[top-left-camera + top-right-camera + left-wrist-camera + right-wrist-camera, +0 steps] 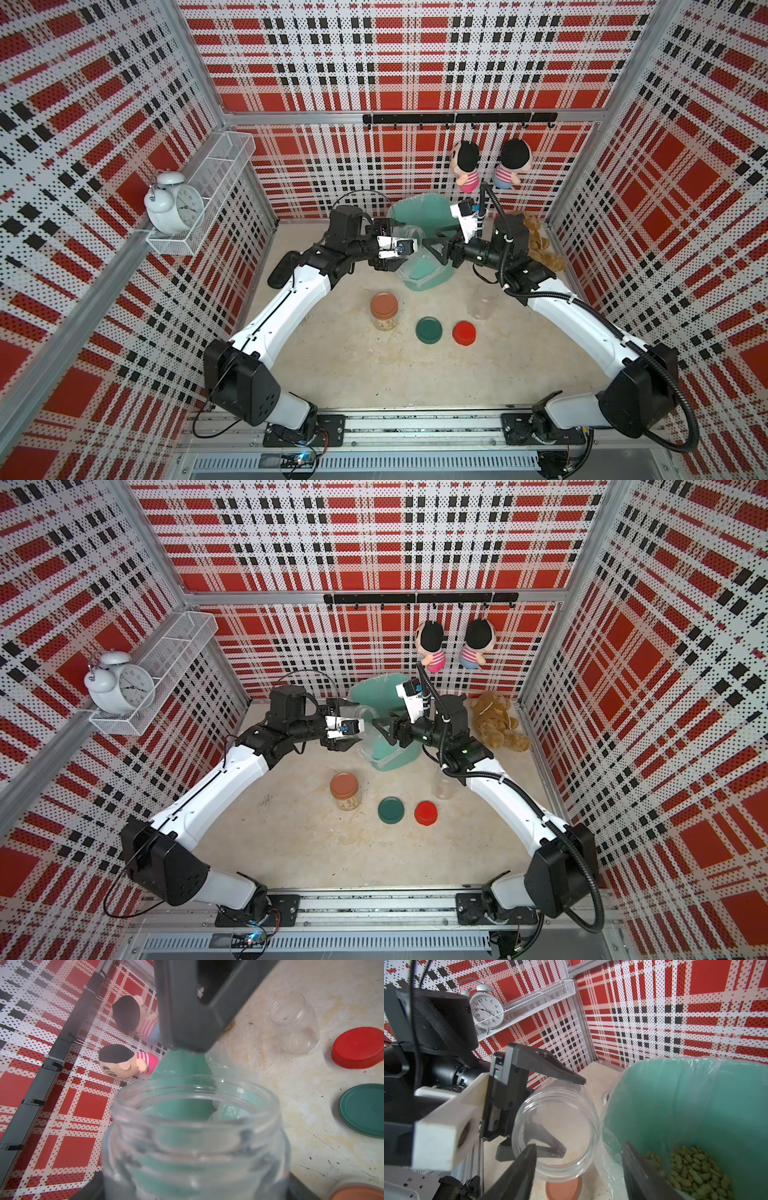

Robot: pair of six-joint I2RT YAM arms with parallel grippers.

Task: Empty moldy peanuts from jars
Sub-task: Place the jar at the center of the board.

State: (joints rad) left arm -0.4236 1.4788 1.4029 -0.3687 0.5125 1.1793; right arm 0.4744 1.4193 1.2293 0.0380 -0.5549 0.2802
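Now wrapping up pour with left gripper (572,1115) clamped on clear jar (556,1132) tipped at teal bin (695,1095) left rim, right gripper (579,1145) open, moldy peanuts (691,1169) in bin; next park it, uncap near-centre terracotta-lidded jar (384,311).

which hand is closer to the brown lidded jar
Left. The left hand, gripping an empty jar, is behind the brown-lidded jar; the right hand hangs open over the bin, farther right.
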